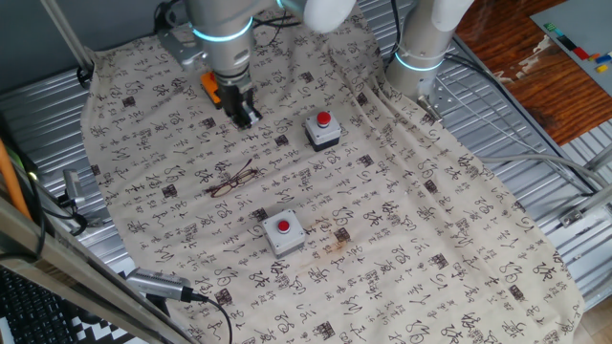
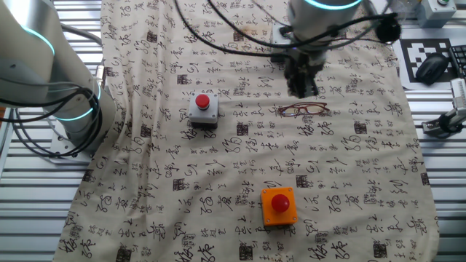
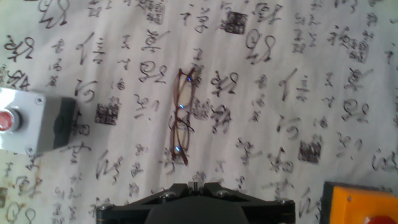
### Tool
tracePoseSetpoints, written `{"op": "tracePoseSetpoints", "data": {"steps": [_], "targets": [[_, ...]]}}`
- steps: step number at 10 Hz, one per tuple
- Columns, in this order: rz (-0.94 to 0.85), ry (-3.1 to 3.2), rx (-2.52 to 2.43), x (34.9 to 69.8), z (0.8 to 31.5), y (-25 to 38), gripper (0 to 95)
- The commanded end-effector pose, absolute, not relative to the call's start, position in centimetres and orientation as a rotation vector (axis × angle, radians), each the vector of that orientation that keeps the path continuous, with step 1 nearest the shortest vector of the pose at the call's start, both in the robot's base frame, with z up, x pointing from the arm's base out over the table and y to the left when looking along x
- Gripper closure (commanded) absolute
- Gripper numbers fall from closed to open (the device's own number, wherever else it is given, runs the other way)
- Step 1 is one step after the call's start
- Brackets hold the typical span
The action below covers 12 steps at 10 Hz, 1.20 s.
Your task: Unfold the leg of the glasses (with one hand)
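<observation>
The glasses [image 1: 232, 180] are thin, with a reddish-brown rim, and lie flat on the calligraphy cloth with the legs folded in. They also show in the other fixed view [image 2: 303, 110] and in the middle of the hand view [image 3: 181, 118]. My gripper [image 1: 245, 116] hangs above the cloth just beyond the glasses and does not touch them. It appears in the other fixed view [image 2: 301, 86] right above the frame. In the hand view the gripper [image 3: 196, 185] has its dark fingers meeting at the bottom edge, shut and empty.
A grey button box with a red button [image 1: 323, 131] stands right of the gripper, and another [image 1: 283, 232] stands in front of the glasses. An orange button box [image 2: 279, 206] sits on the cloth behind the gripper. A second robot base [image 1: 421, 48] stands at the back right.
</observation>
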<state>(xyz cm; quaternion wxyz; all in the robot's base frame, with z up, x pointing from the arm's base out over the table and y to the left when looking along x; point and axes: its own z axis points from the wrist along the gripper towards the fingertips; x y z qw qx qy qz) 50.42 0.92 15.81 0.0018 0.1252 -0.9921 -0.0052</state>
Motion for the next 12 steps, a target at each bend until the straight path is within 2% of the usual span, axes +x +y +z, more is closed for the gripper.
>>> {"op": "tracePoseSetpoints", "data": {"steps": [1, 5, 8, 12], "targets": [[-0.020, -3.109, 0.452, 51.8, 15.2, 0.9, 95.0], [-0.019, -3.088, 0.572, 53.0, 14.3, 1.3, 95.0], [-0.042, -3.071, 0.683, 53.0, 15.8, 0.7, 95.0], [-0.070, -2.980, 0.879, 53.0, 15.8, 0.7, 95.0]]}}
